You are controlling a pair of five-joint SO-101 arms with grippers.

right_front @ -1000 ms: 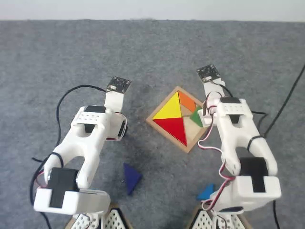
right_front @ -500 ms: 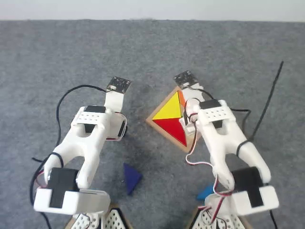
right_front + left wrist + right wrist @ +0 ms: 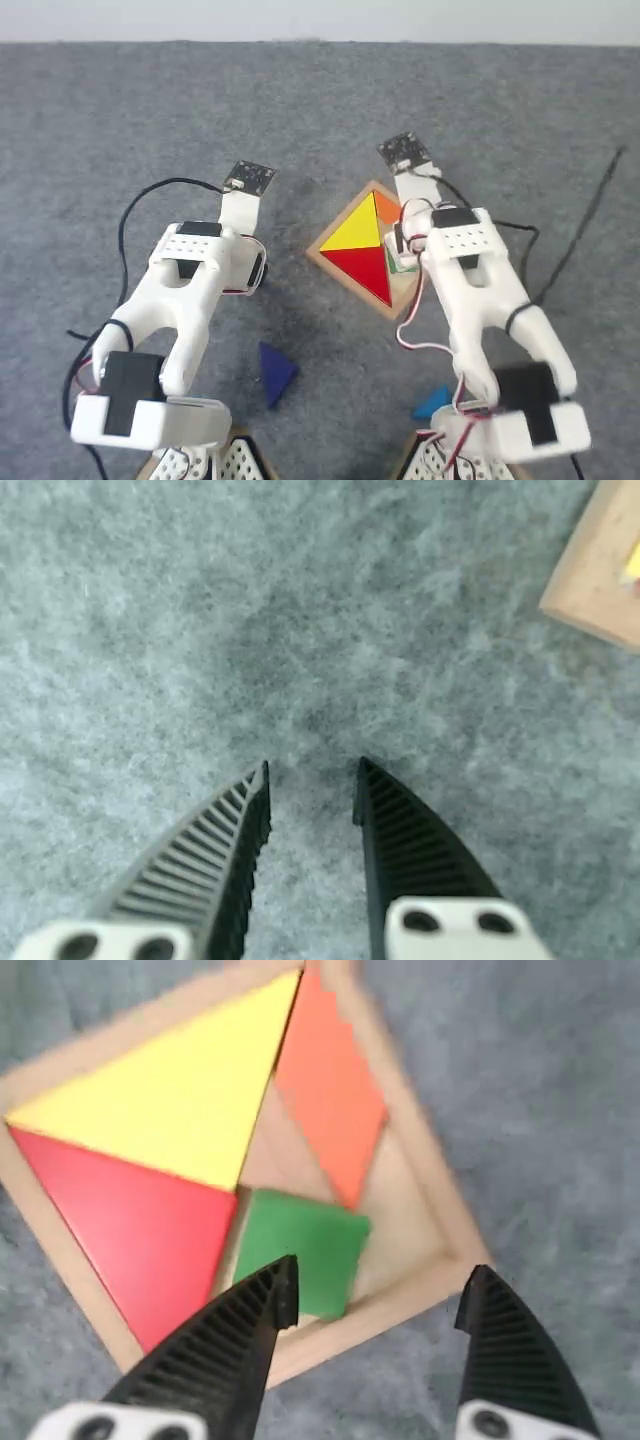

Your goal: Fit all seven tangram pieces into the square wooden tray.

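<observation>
While the right gripper (image 3: 383, 1278) is swinging back rightward across the tray (image 3: 595, 580) | its jaws are gaping wide, carrying nothing, above the seated green square (image 3: 300, 1245) | left gripper (image 3: 312, 770) is idling narrowly parted, empty | dark blue triangle (image 3: 275, 370) and light blue piece (image 3: 432, 402) are waiting outside.

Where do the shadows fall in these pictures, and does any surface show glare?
High view: a soft shadow lies on the carpet between the left arm and the tray, and there is no glare. Left wrist view: a dim patch darkens the carpet ahead of the left gripper. Right wrist view: the light is even on the yellow piece, with no glare.
</observation>
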